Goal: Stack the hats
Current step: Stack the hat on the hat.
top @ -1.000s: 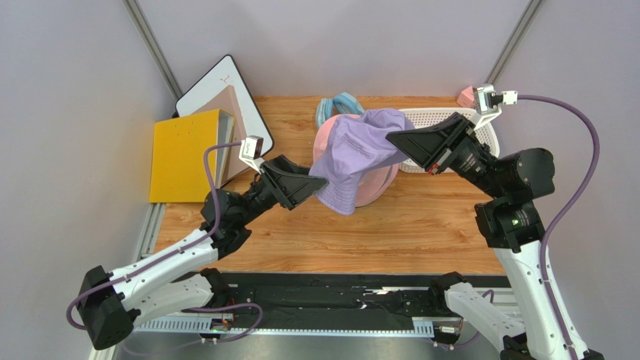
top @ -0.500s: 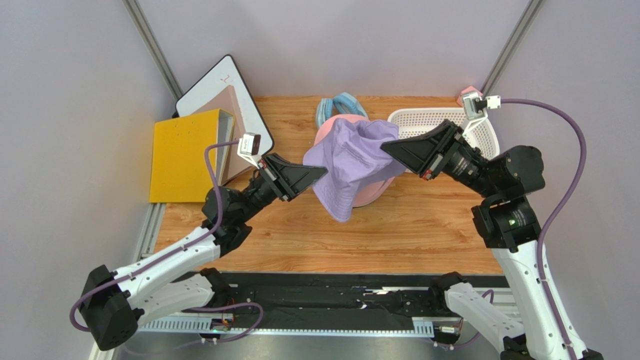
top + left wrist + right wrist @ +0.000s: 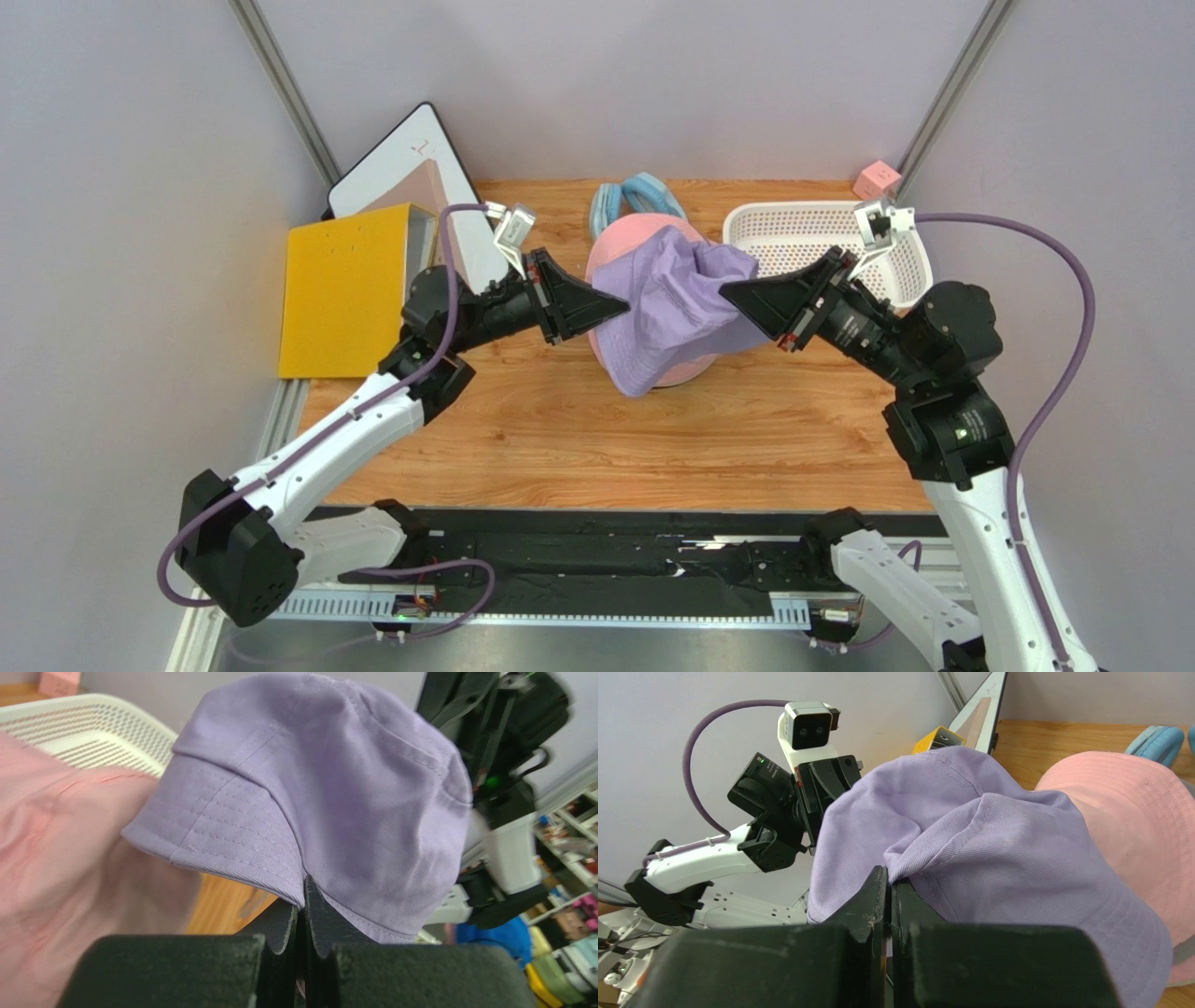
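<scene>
At the centre of the wooden table [image 3: 561,420], the soft lavender fabric bucket hat [image 3: 671,308] is held in the air above the rounded pink fabric bucket hat [image 3: 620,252]. The left gripper [image 3: 592,303] and right gripper [image 3: 730,297] each pinch its brim on opposite sides, likely spreading it to seat squarely.

White basket [image 3: 786,224] far R, yellow box [image 3: 341,287] + board [image 3: 400,157] far L

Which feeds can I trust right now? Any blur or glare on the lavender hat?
Top external: even light, no glare, the lavender hat is sharp. Left wrist: its brim stitching is crisp, but the pink hat at the near left is soft and blurred. Right wrist: the hat's folds are sharp, with no glare.
</scene>
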Tool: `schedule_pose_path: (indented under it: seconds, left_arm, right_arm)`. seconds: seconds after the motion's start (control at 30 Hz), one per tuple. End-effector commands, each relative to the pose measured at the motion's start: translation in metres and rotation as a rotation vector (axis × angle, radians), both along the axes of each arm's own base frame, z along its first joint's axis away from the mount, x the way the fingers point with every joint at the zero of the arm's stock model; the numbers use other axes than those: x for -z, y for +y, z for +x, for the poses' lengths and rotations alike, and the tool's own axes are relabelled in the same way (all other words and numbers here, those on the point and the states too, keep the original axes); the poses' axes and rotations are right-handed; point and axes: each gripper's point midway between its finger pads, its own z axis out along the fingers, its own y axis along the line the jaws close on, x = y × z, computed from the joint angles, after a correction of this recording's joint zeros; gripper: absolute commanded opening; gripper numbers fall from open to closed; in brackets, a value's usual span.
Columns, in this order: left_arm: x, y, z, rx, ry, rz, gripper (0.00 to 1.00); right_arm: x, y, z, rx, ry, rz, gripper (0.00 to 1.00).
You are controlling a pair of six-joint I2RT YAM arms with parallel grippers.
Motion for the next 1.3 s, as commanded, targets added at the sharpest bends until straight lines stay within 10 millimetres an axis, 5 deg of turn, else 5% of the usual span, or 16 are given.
schedule_pose_path:
  seconds: [0.0,0.13,0.37,0.4,0.53,0.63,0.93,1.0,1.03,1.17,1.27]
  left_arm:
    - [0.056,0.005,0.019,-0.052,-0.101,0.222,0.00]
    - [0.094,0.009,0.048,-0.138,-0.139,0.367,0.00]
    - [0.108,0.018,0.067,-0.231,-0.209,0.443,0.00]
    - [0.110,0.020,0.069,-0.240,-0.207,0.448,0.00]
    - [0.123,0.020,0.074,-0.243,-0.187,0.473,0.00]
    - [0.127,0.022,0.075,-0.252,-0.176,0.477,0.00]
    - [0.125,0.031,0.084,-0.287,-0.151,0.445,0.00]
    - [0.125,0.033,0.085,-0.293,-0.143,0.436,0.00]
    - [0.125,0.033,0.086,-0.292,-0.141,0.431,0.00]
    - [0.120,0.031,0.087,-0.277,-0.132,0.400,0.00]
    - [0.122,0.031,0.089,-0.275,-0.124,0.397,0.00]
  right_arm:
    - [0.009,0.000,0.012,0.021,-0.060,-0.060,0.00]
    - [0.026,0.003,0.023,0.020,-0.065,-0.089,0.00]
    - [0.044,0.010,0.022,-0.045,-0.060,-0.126,0.04]
    - [0.050,0.010,0.023,-0.046,-0.050,-0.140,0.09]
    - [0.065,-0.001,0.035,0.050,0.015,-0.167,0.72]
    - [0.065,-0.012,0.051,0.140,0.057,-0.197,0.87]
    - [0.074,-0.050,0.101,0.267,0.102,-0.116,0.95]
    - [0.096,-0.049,0.109,0.199,0.151,-0.085,0.96]
    - [0.091,-0.045,0.112,0.152,0.092,-0.070,0.96]
    - [0.119,-0.018,0.096,-0.140,0.071,-0.079,0.94]
    - [0.139,-0.017,0.098,-0.163,0.067,-0.100,0.92]
